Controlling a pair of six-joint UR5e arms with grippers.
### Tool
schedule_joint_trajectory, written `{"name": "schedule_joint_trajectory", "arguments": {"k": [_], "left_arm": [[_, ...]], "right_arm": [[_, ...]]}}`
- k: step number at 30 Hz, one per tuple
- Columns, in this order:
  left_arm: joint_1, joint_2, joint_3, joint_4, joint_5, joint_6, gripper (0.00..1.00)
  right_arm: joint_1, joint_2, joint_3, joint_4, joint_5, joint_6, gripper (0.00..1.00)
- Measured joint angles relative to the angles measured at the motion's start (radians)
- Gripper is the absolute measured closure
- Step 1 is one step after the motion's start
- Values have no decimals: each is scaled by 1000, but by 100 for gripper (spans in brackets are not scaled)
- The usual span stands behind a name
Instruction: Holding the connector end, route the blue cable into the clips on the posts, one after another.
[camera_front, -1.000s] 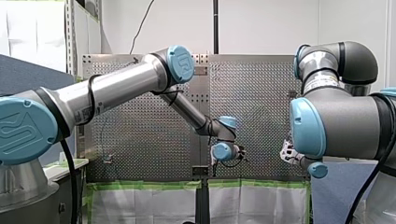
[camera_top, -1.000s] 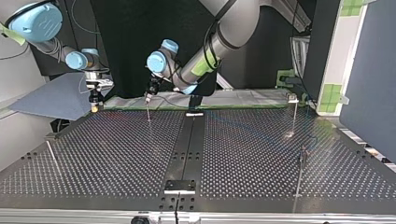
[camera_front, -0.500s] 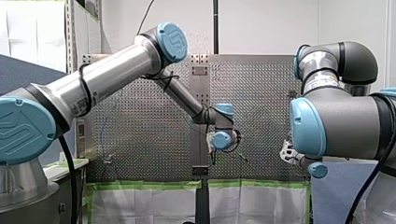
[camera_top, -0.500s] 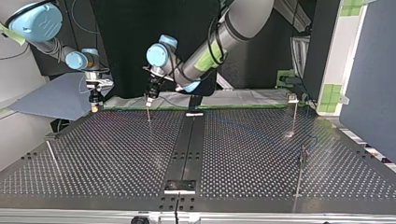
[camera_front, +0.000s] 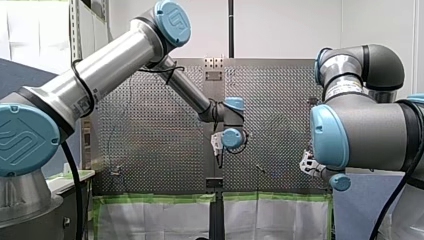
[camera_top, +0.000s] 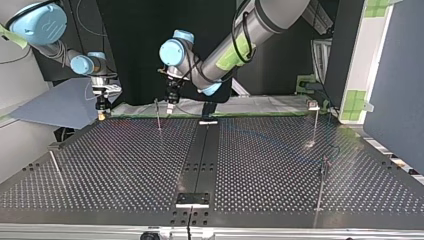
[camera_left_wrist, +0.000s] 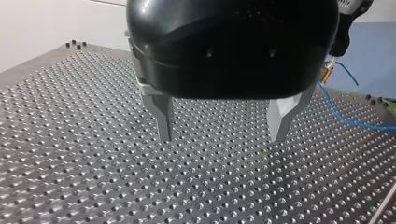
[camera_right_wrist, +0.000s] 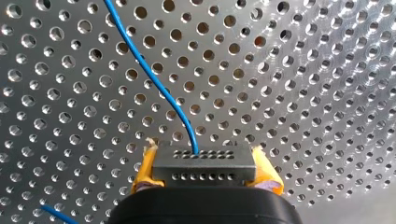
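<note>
steel-grey perforated worktop (camera_top: 125, 165) carries thin posts (camera_top: 316, 125), well apart from one another; the clips at their tops are too small to read

my left arm (camera_top: 260, 20) reaches across the middle. left pincer (camera_left_wrist: 222, 136): metal fingers spread, nothing between them, hanging over bare worktop just beside the far post (camera_top: 158, 116)

blue cable (camera_right_wrist: 154, 79) leaves the connector and runs out over the holes. the left wrist view shows it lying loose on the worktop beyond my left pincer. cannot tell whether it sits in any clip yet

connector (camera_right_wrist: 203, 161): grey block, gripped on its two short sides by the yellow pads (camera_right_wrist: 142, 179) of my right pincer (camera_right_wrist: 204, 179), near the worktop's far edge

handling, judged:
- cable is thin, light and limp, so it follows a pull and will not take a push; light tension needed to seat it in a clip
- connector is the only rigid part, so it is the right main hold
- wire exit at the connector is likely the weak spot; avoid sharp bends there
- a guiding pinch further along the cable may slip on bare metal fingers
</note>
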Motion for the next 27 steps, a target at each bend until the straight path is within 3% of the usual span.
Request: {"name": "schedule_joint_trajectory", "arguments": {"k": [13,27], "left_arm": [[-8,119,-119,2,14,-3,0],[-8,258,-258,15,14,33,0]], "right_arm": [[3,0,0,0,0,0,100],[4,0,0,3,0,0,100]]}}
